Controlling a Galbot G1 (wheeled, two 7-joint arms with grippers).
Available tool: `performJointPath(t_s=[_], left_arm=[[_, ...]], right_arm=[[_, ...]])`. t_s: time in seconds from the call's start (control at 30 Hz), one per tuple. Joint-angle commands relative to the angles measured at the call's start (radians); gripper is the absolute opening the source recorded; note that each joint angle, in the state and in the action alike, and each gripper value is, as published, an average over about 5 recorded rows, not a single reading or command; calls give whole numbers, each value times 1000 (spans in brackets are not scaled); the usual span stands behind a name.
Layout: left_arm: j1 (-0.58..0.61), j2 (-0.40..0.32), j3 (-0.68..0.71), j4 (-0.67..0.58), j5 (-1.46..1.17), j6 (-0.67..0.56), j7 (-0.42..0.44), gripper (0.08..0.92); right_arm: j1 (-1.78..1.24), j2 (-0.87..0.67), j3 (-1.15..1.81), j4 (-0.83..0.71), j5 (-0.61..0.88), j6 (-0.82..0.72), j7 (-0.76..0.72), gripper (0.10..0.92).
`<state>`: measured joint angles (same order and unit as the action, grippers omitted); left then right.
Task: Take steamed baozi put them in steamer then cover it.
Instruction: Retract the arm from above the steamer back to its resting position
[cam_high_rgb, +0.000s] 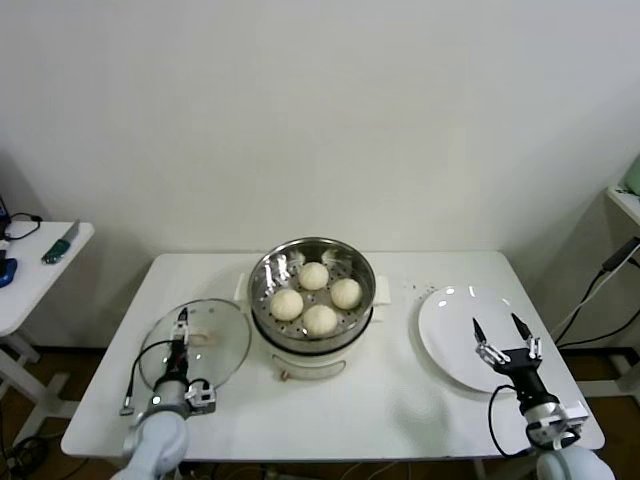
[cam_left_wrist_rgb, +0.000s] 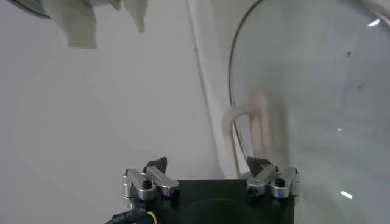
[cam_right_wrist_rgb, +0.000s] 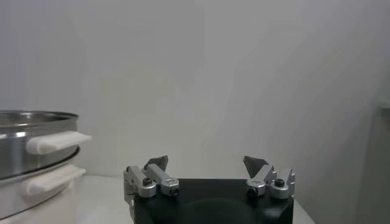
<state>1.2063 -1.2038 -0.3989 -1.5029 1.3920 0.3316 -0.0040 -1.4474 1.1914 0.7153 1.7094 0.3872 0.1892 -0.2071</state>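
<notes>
Four cream-white baozi (cam_high_rgb: 314, 276) (cam_high_rgb: 346, 293) (cam_high_rgb: 287, 304) (cam_high_rgb: 320, 319) lie in the shiny steamer (cam_high_rgb: 262, 270) on its white cooker base, mid-table. The steamer's rim and white side handle also show in the right wrist view (cam_right_wrist_rgb: 30, 140). The glass cover (cam_high_rgb: 225, 350) lies flat on the table left of the steamer. My left gripper (cam_high_rgb: 182, 322) is open just above it, close to its white bar handle (cam_left_wrist_rgb: 234, 131), holding nothing; the glass fills much of the left wrist view (cam_left_wrist_rgb: 304, 91). My right gripper (cam_high_rgb: 497, 328) is open and empty above the white plate (cam_high_rgb: 450, 330).
A white side table (cam_high_rgb: 40, 270) with small items stands at far left. A shelf and cables (cam_high_rgb: 600, 280) are at far right. A small knob is on the front of the cooker.
</notes>
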Motion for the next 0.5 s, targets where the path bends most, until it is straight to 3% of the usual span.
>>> performJointPath(t_s=[0.03, 0.5], left_arm=[[-56, 3, 14, 60, -19, 4, -19, 823], [-84, 0, 42, 95, -68, 10, -32, 823]], right_arm=[[-16, 20, 8, -5, -23, 4, -6, 823], [-37, 41, 13, -14, -47, 17, -24, 823]])
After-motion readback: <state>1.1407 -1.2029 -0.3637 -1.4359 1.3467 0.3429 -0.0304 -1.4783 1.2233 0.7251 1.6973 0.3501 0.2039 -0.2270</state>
